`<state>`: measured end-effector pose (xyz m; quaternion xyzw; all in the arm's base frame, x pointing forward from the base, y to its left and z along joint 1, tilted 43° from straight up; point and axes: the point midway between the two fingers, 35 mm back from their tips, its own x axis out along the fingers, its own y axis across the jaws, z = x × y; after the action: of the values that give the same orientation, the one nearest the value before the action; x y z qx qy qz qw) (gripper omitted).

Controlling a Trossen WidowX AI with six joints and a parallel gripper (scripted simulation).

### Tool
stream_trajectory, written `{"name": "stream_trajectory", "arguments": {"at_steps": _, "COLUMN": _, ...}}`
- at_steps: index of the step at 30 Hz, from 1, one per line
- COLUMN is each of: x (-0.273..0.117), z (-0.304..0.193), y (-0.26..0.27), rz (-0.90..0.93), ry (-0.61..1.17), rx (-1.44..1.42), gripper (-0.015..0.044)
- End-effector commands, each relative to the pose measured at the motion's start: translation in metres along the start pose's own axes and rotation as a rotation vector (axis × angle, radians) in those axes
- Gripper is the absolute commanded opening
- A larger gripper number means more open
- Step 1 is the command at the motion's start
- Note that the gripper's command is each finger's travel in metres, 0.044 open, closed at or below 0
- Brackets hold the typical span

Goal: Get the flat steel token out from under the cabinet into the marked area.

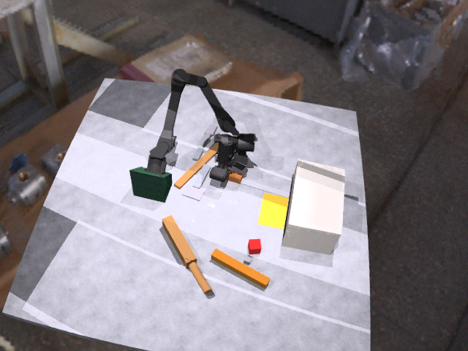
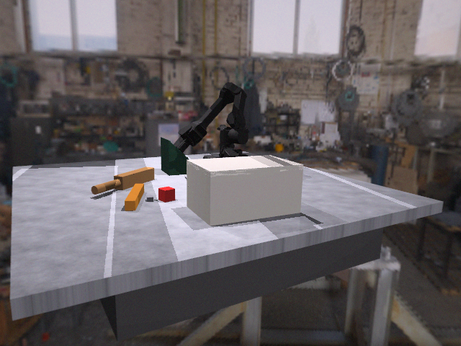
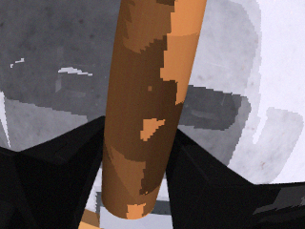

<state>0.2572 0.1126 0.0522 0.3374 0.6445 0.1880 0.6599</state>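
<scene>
Wrist view: a round wooden handle is gripped between the two black fingers, its butt end just past them. Seen from the top, the yellow marked area lies ahead of the fingers, and the pale cabinet stands directly beyond it. The steel token cannot be seen in any view; by the task's account it is under that cabinet, beyond the fingers.

The step in hand appears to be drawing the tool back, away from the cabinet. Done well, it calls for a firm hold, the handle aimed squarely at the low front, and the far end, its shape unclear here, kept low over the tabletop. A twist in the grip could spoil the aim; a hasty push could drive the token deeper. Reaching behind the token before drawing slowly toward the fingers should serve best, stopping with it wholly on yellow.
</scene>
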Motion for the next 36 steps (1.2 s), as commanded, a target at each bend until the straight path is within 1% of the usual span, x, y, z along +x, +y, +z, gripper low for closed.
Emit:
{"name": "stream_trajectory", "arguments": {"at_steps": 1, "x": 0.001, "z": -0.008, "y": 0.0, "rz": -0.001, "ry": 0.004, "rx": 0.006, "gripper": 0.0}}
{"name": "stream_trajectory", "arguments": {"at_steps": 13, "x": 0.001, "z": -0.021, "y": 0.001, "rz": 0.0, "ry": 0.005, "rx": 0.007, "gripper": 0.0}}
{"name": "stream_trajectory", "arguments": {"at_steps": 26, "x": -0.003, "z": -0.02, "y": 0.006, "rz": 0.0, "ry": 0.003, "rx": 0.014, "gripper": 0.0}}
{"name": "stream_trajectory", "arguments": {"at_steps": 33, "x": -0.001, "z": -0.018, "y": 0.004, "rz": -0.001, "ry": 0.004, "rx": 0.006, "gripper": 0.0184}}
{"name": "stream_trajectory", "arguments": {"at_steps": 34, "x": -0.001, "z": -0.018, "y": 0.004, "rz": -0.001, "ry": 0.004, "rx": 0.006, "gripper": 0.02}}
{"name": "stream_trajectory", "arguments": {"at_steps": 36, "x": -0.001, "z": -0.018, "y": 0.004, "rz": -0.001, "ry": 0.004, "rx": 0.006, "gripper": 0.02}}
